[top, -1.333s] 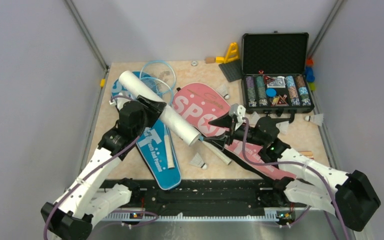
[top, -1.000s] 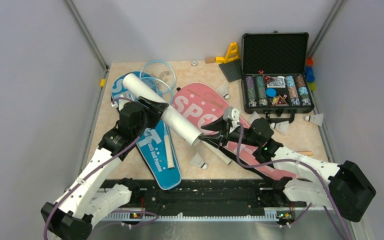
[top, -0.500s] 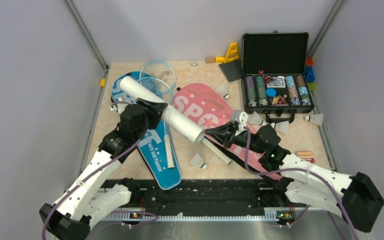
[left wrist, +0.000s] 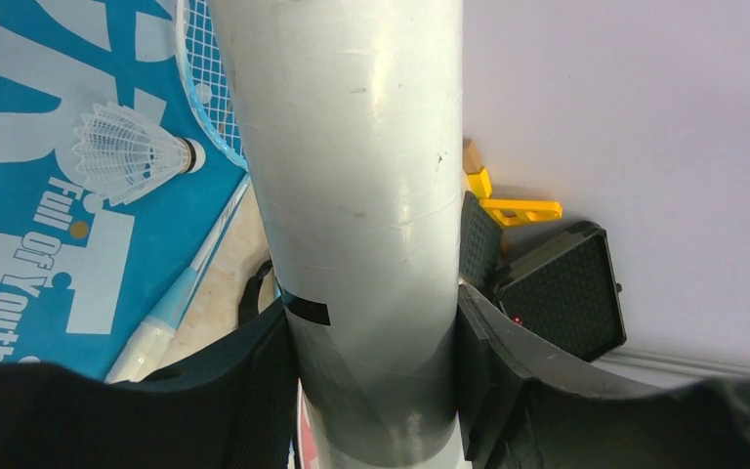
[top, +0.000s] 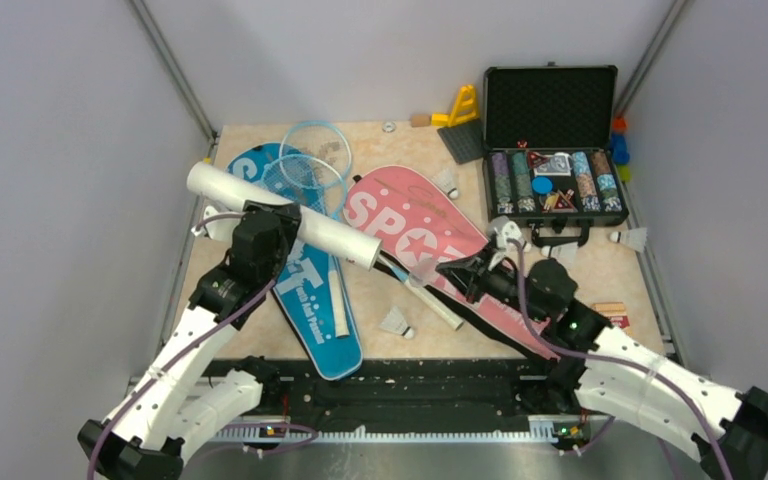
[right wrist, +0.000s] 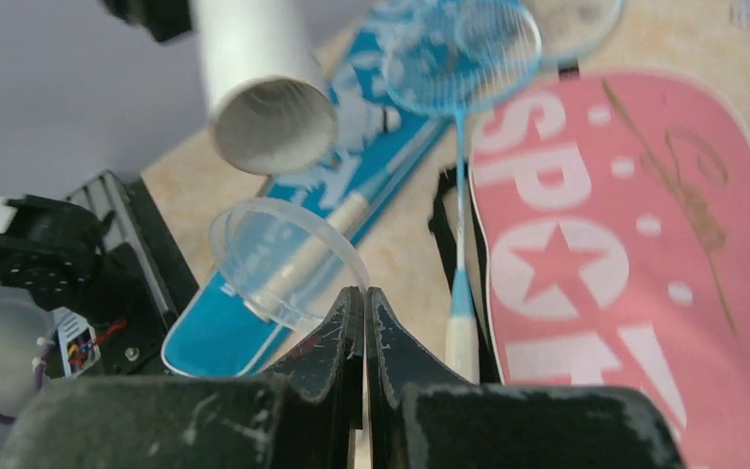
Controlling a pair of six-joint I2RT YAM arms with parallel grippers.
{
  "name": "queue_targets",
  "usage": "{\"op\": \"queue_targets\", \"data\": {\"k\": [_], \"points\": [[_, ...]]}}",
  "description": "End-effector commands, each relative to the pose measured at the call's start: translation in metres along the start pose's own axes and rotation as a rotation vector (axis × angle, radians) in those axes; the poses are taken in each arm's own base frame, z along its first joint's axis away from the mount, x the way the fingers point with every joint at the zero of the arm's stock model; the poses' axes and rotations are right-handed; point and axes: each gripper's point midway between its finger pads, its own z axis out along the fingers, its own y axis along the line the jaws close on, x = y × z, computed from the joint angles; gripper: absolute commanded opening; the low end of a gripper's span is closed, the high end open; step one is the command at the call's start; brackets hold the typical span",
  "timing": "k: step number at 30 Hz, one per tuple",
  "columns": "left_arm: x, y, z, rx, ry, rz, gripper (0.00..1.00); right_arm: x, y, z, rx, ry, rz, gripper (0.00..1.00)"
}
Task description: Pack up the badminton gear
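The top external camera looked down from above and behind the 2 arm bases over the whole table point(top: 370, 145). The left wrist camera sat tight against the white tube point(left wrist: 352, 176), facing the far wall. The right wrist camera looked low past a clear lid point(right wrist: 283, 259) toward the left; all 3 views shared the tube and blue cover point(top: 312, 300)

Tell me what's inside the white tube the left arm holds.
Through the open mouth of the white tube in the right wrist view, only bare grey inner wall shows, with no shuttlecock near the rim. Farther in is shadowed and cannot be seen.
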Motion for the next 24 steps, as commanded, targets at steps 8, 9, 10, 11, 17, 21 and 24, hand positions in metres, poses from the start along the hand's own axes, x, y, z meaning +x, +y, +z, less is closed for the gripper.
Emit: {"op": "queue_targets", "data": {"k": [8,9,10,11,17,21,24], "points": [[-0.026,0.003,-0.016,0.032,-0.091,-0.081,0.3,0.1,-0.035,0.087,0.275,0.443,0.386,0.0],[-0.026,0.004,-0.016,0.027,-0.089,-0.079,0.3,0.106,-0.034,0.095,0.275,0.459,0.383,0.0],[-0.025,0.007,-0.016,0.02,-0.087,-0.08,0.3,0.115,-0.035,0.101,0.28,0.481,0.381,0.0],[-0.025,0.007,-0.017,0.02,-0.082,-0.084,0.3,0.12,-0.035,0.107,0.277,0.496,0.381,0.05],[-0.019,0.009,-0.017,0.02,-0.057,-0.095,0.3,0.096,-0.026,0.109,0.193,0.419,0.301,0.47],[-0.015,0.006,-0.016,0.036,-0.038,-0.108,0.3,0.049,-0.005,0.091,0.055,0.216,0.245,0.75],[-0.011,0.003,-0.016,0.05,-0.016,-0.124,0.3,0.022,0.018,0.079,-0.077,0.099,0.227,0.77]]}}
